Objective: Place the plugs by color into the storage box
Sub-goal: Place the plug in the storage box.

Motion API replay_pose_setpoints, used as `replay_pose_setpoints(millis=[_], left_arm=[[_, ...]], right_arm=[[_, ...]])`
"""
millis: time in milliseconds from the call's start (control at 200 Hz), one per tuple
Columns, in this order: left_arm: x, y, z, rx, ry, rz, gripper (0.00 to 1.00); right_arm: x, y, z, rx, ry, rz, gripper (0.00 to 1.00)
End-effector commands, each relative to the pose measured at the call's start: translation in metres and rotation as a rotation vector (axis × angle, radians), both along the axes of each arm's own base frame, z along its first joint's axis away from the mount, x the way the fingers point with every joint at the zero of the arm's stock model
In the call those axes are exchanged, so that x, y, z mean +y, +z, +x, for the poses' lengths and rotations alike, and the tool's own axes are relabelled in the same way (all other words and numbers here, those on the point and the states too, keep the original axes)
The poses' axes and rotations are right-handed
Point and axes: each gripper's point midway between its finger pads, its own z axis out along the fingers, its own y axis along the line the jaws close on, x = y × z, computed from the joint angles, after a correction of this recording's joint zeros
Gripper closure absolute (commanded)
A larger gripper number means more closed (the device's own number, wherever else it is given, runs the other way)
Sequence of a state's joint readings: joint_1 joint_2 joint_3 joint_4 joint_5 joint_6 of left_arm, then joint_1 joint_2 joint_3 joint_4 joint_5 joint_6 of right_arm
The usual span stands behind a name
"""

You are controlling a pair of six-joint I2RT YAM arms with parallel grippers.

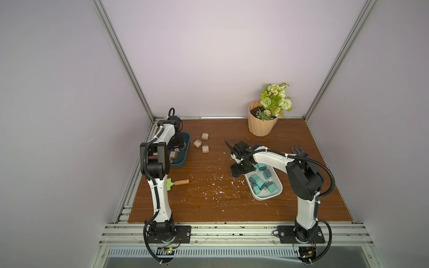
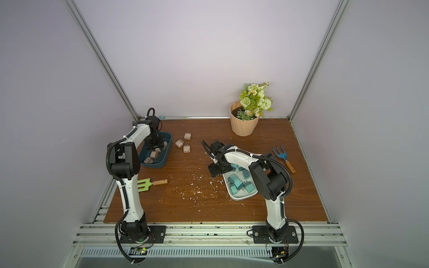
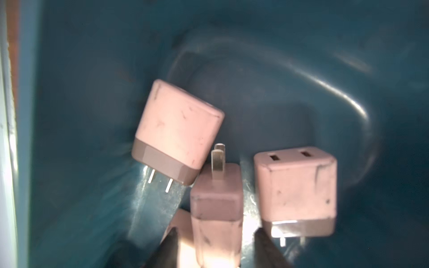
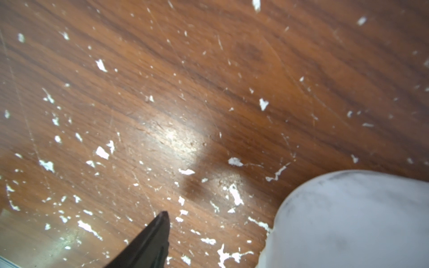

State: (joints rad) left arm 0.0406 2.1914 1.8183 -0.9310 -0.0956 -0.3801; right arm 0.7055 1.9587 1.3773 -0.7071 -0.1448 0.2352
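Observation:
Three pinkish-tan plugs [image 1: 204, 135] [image 2: 186, 148] lie on the wooden table beside the dark blue tray [image 1: 183, 160] [image 2: 168, 148]. Several more tan plugs lie inside that tray. My left gripper [image 2: 154, 145] [image 3: 218, 243] reaches down into it and is open. A tan plug [image 3: 216, 204] stands between its fingers [image 3: 171, 243] with a gap on each side. Several teal plugs [image 1: 261, 183] [image 2: 236, 184] fill the white tray [image 1: 264, 197] [image 4: 348, 220]. My right gripper [image 1: 232, 150] [image 2: 209, 150] hovers open and empty at that tray's far left corner. Only one of its fingers [image 4: 153, 239] shows in the right wrist view.
A peach flower pot [image 1: 260, 125] stands at the back right. A green hand shovel [image 1: 178, 182] lies near the left arm. A blue hand rake [image 2: 281, 154] lies right of the right arm. White flecks [image 1: 216, 183] are scattered over the table's middle.

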Motion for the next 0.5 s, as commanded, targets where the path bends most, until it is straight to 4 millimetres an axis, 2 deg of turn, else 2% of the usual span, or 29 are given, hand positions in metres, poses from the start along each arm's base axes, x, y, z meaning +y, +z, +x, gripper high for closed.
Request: replay_pose_setpoints(millis=[0,105,205,275,360,495], left_arm=[[0.0,0.049,0.01,-0.108,0.007,-0.001,0.36],[-0.017,0.091,0.013,-0.203,-0.018,0.031,0.32],[-0.049,0.112,0.01,-0.254,-0.048,0.005,0.29],[-0.078,0.113,0.006,-0.259,-0.061,-0.067,0.26],[-0.115,0.105,-0.001,-0.233,-0.083,-0.152,0.21],[-0.168,0.089,0.002,-0.205,-0.18,-0.153,0.12]], right_arm=[[0.0,-0.027,-0.018,0.101,0.007,-0.022,0.2],[0.0,-0.028,-0.018,0.101,0.007,-0.021,0.2],[0.001,-0.029,-0.018,0.102,0.006,-0.021,0.2],[0.002,-0.029,-0.018,0.102,0.006,-0.019,0.2],[0.002,-0.029,-0.018,0.101,0.005,-0.018,0.2],[0.003,-0.029,-0.019,0.103,0.007,-0.018,0.2]])
